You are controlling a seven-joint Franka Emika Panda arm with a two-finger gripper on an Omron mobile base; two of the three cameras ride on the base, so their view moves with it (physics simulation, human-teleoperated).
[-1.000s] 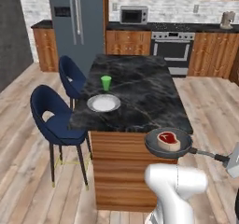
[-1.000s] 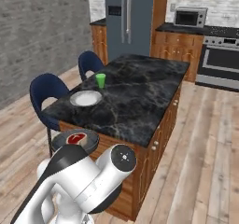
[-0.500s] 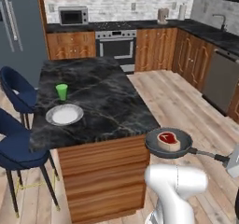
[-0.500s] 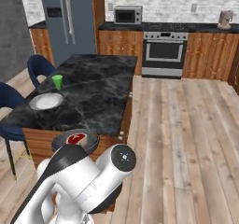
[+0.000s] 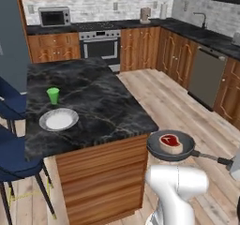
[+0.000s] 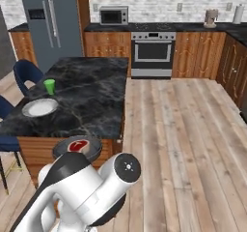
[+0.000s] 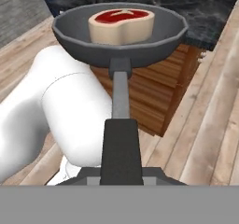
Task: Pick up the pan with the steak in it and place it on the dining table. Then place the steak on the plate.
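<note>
Pan (image 5: 170, 145) carrying steak (image 5: 170, 143) is hanging off the dining table's (image 5: 93, 107) 4 o'clock corner over open floor (image 5: 183, 102), gripper (image 7: 120, 164) clamping its handle; no writing legible.

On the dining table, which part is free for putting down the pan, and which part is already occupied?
The dining table is bare over its whole right half and far end, from the plate across to the edge beside the pan. Its near left side is occupied: the plate, with the green cup just behind it.
</note>
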